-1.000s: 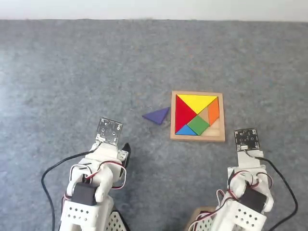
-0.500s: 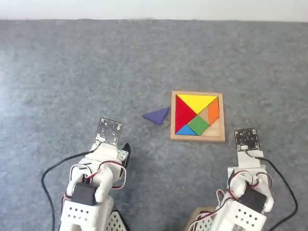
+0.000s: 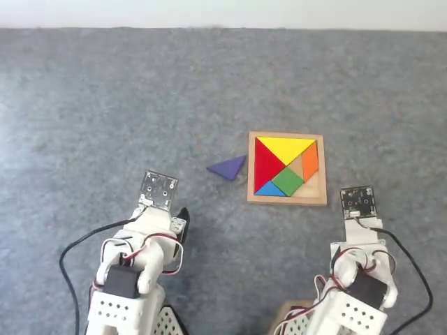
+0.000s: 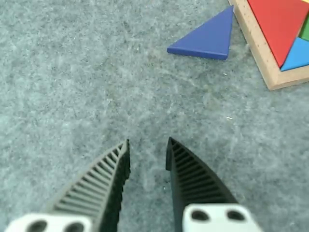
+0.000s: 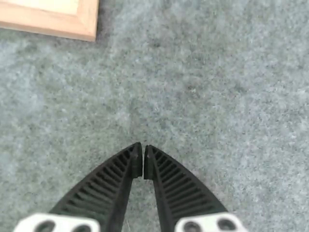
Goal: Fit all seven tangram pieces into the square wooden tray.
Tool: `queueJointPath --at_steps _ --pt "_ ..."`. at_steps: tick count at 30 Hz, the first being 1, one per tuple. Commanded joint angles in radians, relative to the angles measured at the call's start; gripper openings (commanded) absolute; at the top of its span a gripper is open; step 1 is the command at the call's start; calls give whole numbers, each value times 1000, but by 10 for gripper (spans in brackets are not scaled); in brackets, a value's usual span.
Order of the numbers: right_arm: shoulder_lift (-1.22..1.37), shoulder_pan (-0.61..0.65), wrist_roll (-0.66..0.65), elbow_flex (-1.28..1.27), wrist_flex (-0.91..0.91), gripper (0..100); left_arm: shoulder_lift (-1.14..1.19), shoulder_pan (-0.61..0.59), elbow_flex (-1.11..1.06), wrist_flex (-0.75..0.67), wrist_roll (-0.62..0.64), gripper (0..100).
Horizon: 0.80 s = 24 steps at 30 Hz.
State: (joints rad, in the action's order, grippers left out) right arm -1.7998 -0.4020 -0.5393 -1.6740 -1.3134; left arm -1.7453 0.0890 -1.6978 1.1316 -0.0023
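The square wooden tray (image 3: 286,201) lies right of the table's middle. In it sit a yellow triangle (image 3: 285,148), a red triangle (image 3: 265,164), a green square (image 3: 288,181), a small blue triangle (image 3: 269,188) and an orange piece (image 3: 311,160); bare wood shows at its near right corner. A purple-blue triangle (image 3: 228,167) rests flat on the carpet just left of the tray, and appears again (image 4: 205,38) ahead of my left gripper (image 4: 147,145). That gripper hovers open and empty over the carpet. My right gripper (image 5: 143,150) is shut on nothing, short of the tray's corner (image 5: 72,21).
Grey carpet (image 3: 126,98) covers the whole table, with wide free room to the left and behind the tray. The left arm (image 3: 150,237) and the right arm (image 3: 360,258) stand at the near edge. A pale wall strip runs along the far edge.
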Motion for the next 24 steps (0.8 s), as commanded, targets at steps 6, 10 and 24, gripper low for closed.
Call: queueJointPath --at_steps 6,10,24 --pt "-15 7 0 -11 -10 30 -11 5 12 6 9 115" --pt "-15 7 0 -11 -10 30 -11 5 12 6 9 115" --pt "-15 7 0 -11 -10 30 -17 -8 15 11 -87 116"
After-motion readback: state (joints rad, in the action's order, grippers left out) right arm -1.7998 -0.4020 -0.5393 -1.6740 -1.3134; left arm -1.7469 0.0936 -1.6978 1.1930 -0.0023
